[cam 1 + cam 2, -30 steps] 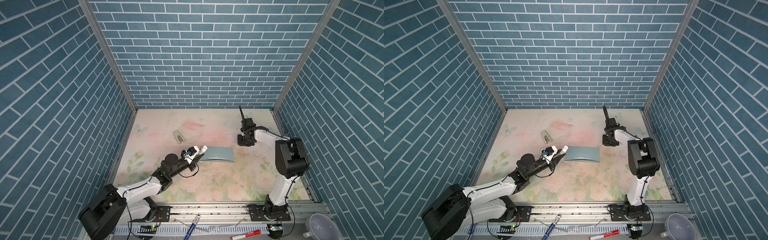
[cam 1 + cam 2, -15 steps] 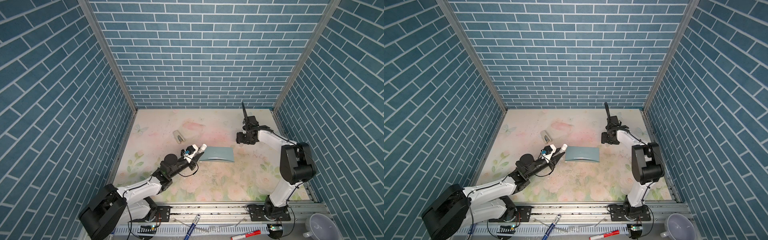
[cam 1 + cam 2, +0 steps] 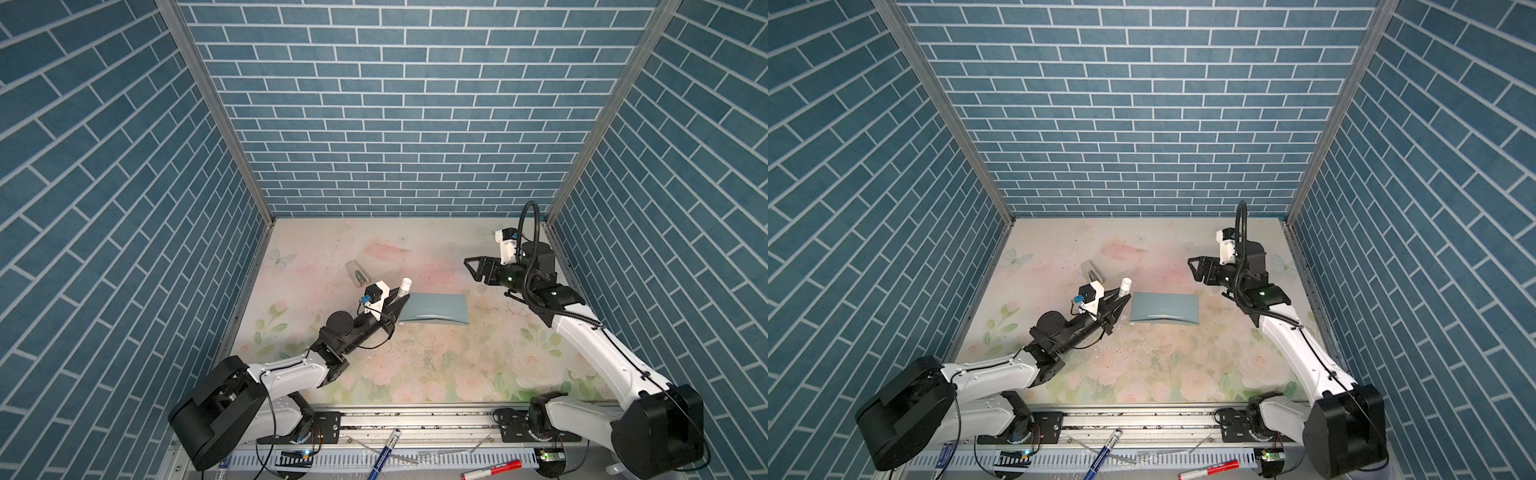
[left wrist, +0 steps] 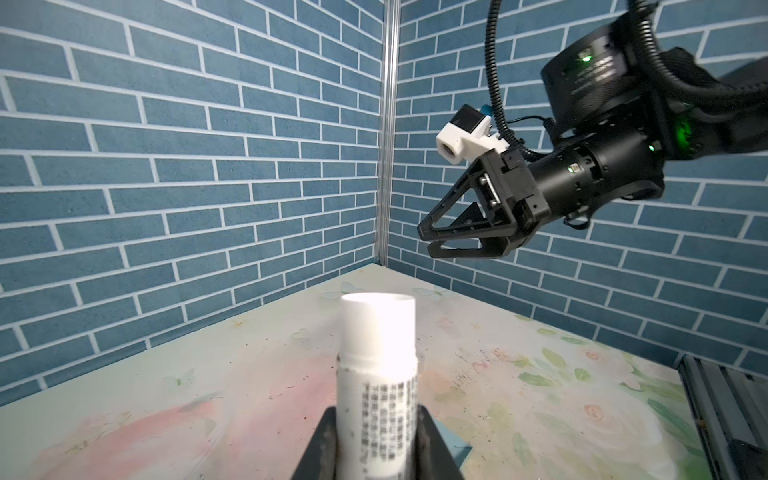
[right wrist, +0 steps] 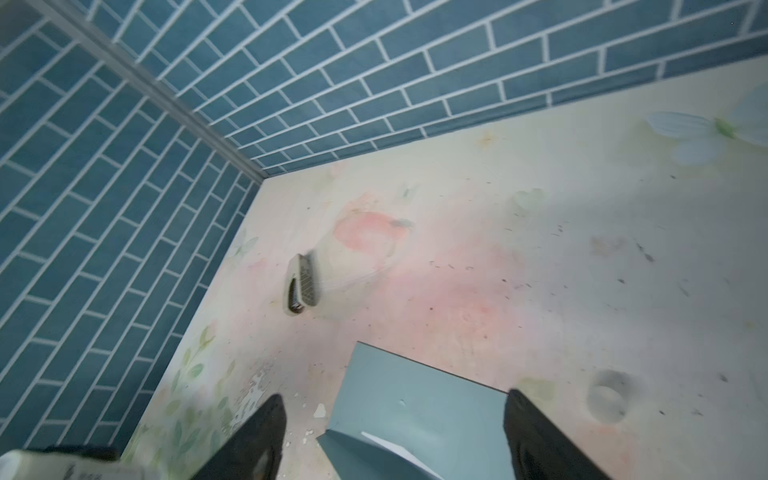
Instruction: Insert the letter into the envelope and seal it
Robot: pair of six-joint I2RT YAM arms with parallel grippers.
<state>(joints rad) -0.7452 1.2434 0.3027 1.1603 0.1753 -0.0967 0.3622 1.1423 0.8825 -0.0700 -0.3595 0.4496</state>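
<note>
On the left of the floral tabletop (image 3: 415, 365), the left hand (image 3: 399, 305) is closed around an upright white tube (image 4: 376, 374). The tube's small dark print is too blurred to be read. Just beside it, the plain teal envelope (image 3: 434, 306) is laid flat, with only a thin white edge of the letter (image 5: 384, 444) seen under its fold. Further right, the right hand (image 3: 473, 270) is held open above the tabletop, touching nothing. A small clear-cased object (image 3: 358, 274) is seen behind the tube.

Top views high from front, wrist views low, sharing table (image 3: 436, 249)
</note>
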